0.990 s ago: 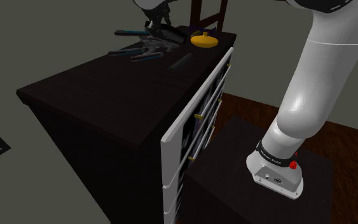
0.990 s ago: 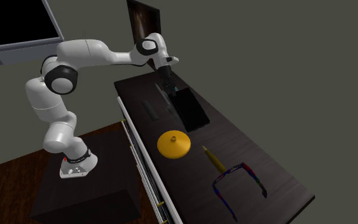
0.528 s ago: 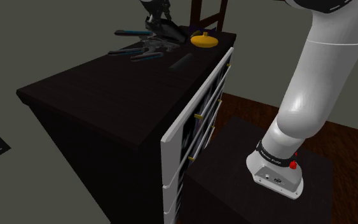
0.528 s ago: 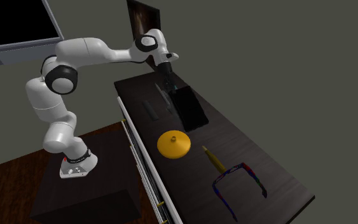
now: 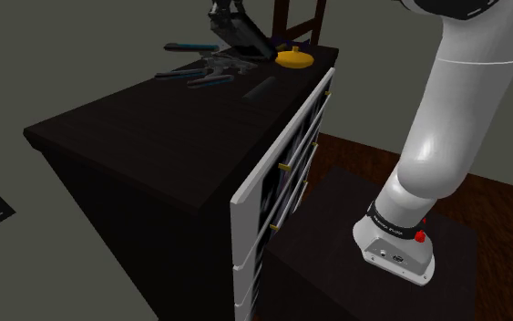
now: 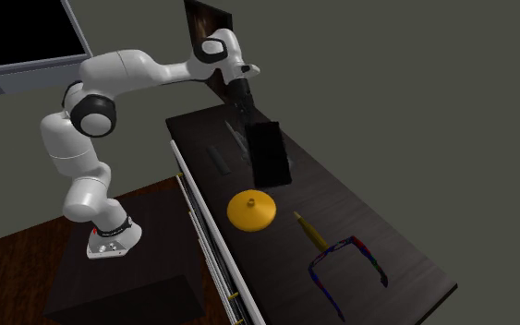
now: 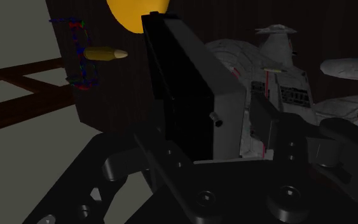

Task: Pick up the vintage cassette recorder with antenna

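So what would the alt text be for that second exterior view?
A white robot arm's black pincer clasps a flat black cassette recorder, holding it tilted above a dark dresser top. A yellow disc lies nearby on it.

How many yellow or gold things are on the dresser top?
2. A yellow domed disc sits near the drawer-side edge, a little past the black recorder; a gold bullet-shaped piece lies just beyond it, beside the glasses. The recorder could hide something small behind it.
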